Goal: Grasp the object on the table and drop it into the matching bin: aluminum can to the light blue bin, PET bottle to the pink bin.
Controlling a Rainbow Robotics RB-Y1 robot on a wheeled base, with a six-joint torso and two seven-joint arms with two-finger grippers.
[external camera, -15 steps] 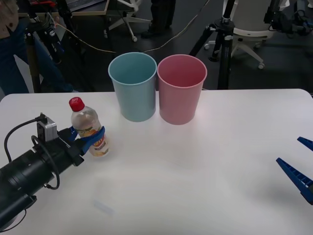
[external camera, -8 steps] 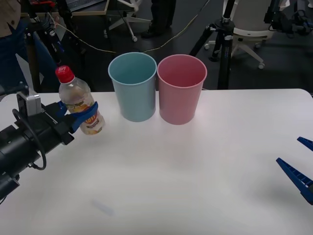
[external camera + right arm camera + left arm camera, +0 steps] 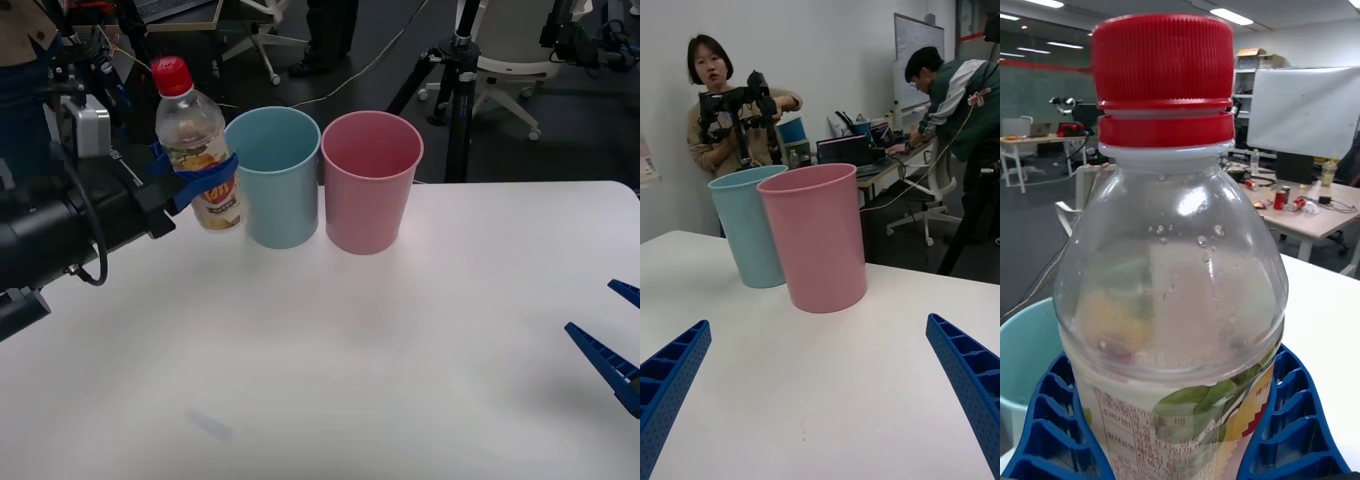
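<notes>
The left claw [image 3: 205,178] was clenched around the labelled middle of the small clear plastic bottle with the red cap [image 3: 197,143], holding it upright in the air above the far left edge of the white bench [image 3: 400,360], just beside the light blue round bin [image 3: 272,176]. The left wrist view showed blue ribbed fingers [image 3: 1289,427] hugging both sides of the bottle. The right claw [image 3: 612,340] rested released near the bench's right edge; its wrist view faced the pink round bin [image 3: 816,236].

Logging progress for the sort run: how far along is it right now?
Done: left gripper is shut on the PET bottle, lifted off the table. In hand: bottle is beside the light blue bin. Left: carry past to the pink bin, release. Right gripper sits open, idle.
</notes>
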